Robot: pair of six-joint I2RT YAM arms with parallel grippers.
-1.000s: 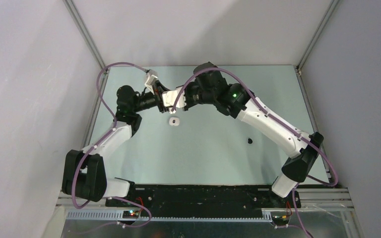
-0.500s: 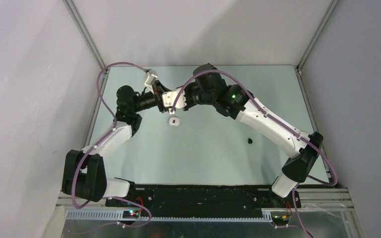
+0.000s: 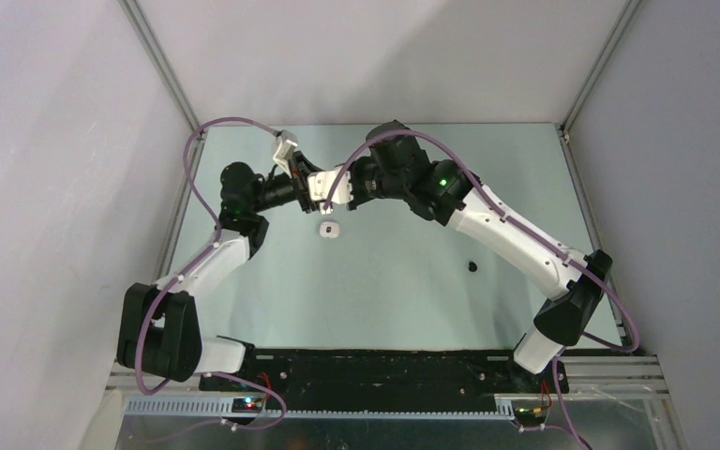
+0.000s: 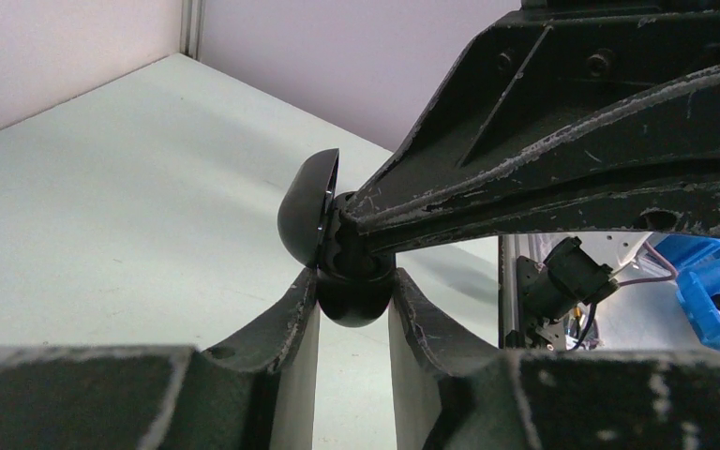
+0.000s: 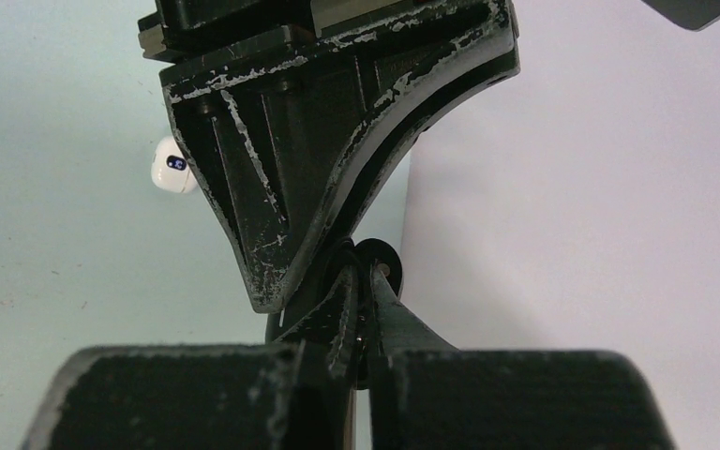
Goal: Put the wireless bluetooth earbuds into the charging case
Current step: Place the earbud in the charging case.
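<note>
The charging case (image 4: pixel 356 292) is black, glossy and pebble-shaped. Its lid (image 4: pixel 307 211) is hinged open and stands up on one side. The left tool (image 4: pixel 356 286) has it clamped by the lower body, one finger pressed to each flank, and holds it up off the surface (image 3: pixel 384 291).

The right tool (image 5: pixel 356 281) reaches in from the opposite side, its tips at the case's open mouth. Its fingers are drawn all but together, and I cannot tell whether they have a bud pinched between them.

Just on the near side of the two tools, a small white piece (image 3: pixel 328 229) with a dark spot lies on the surface; whether it is a bud or a case I cannot tell. One black earbud (image 3: pixel 472 266) lies well apart to the right.

The tools meet over the back half of the surface, only slightly left of the middle. The widest stretch of surface runs toward the near edge and the right.
</note>
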